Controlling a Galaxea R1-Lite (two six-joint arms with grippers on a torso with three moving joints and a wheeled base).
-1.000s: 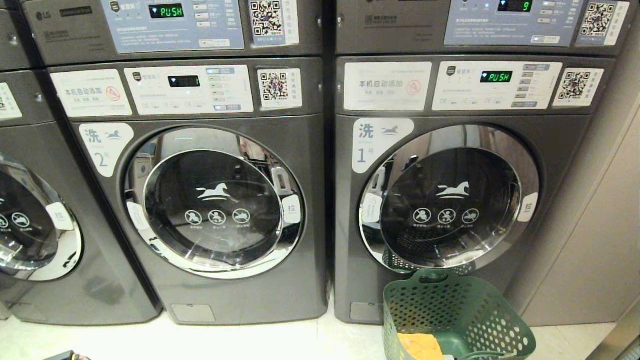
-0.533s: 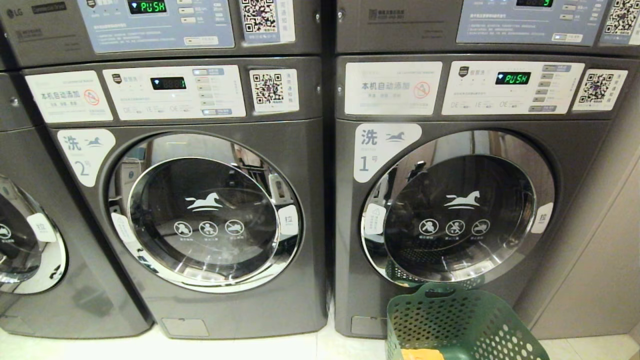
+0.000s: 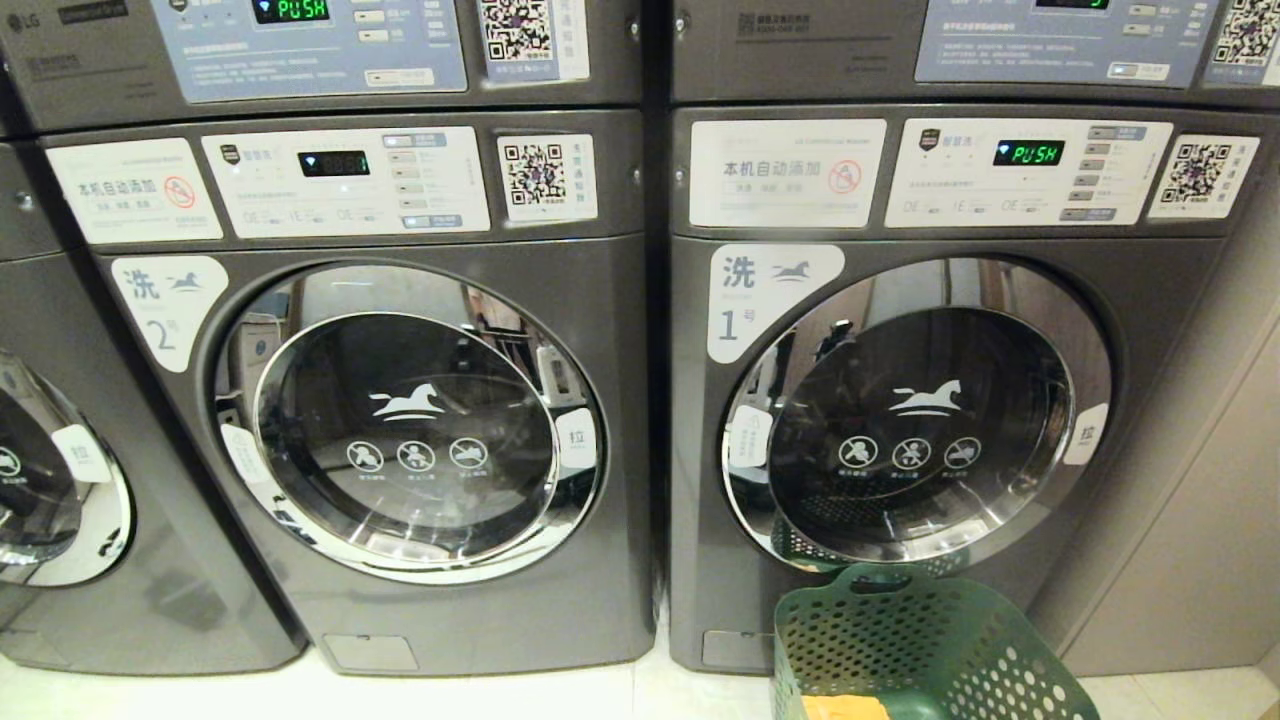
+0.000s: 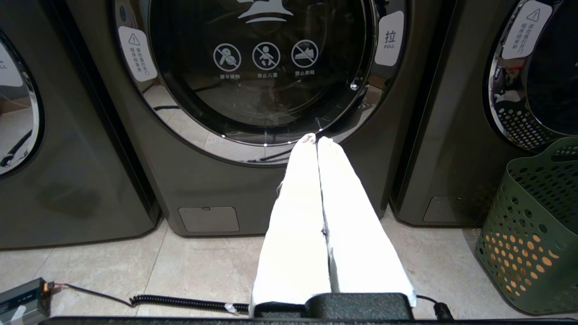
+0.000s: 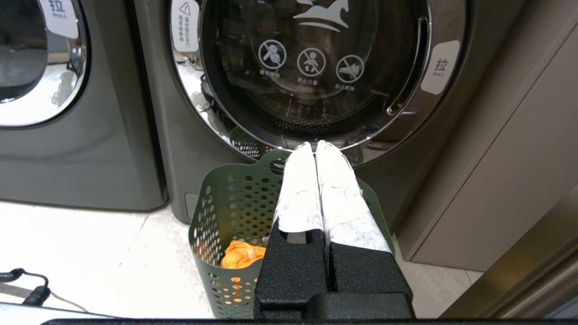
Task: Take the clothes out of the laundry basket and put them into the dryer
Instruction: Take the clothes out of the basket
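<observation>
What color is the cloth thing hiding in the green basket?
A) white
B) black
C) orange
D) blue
C: an orange cloth lies at the bottom of the green basket, which stands on the floor in front of the closed round door of the machine.

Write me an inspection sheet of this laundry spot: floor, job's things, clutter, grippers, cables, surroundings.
Floor: pale tiles, bare in front of the machines.
Job's things: green basket stands against machine 1, orange cloth inside; machine door shut.
Clutter: small grey box on the floor.
Grippers: left gripper shut, empty, facing machine 2; right gripper shut, empty, above the basket.
Cables: coiled black cable on the floor; another black cable by the right arm.
Surroundings: third machine further left, beige panel on the right.
</observation>
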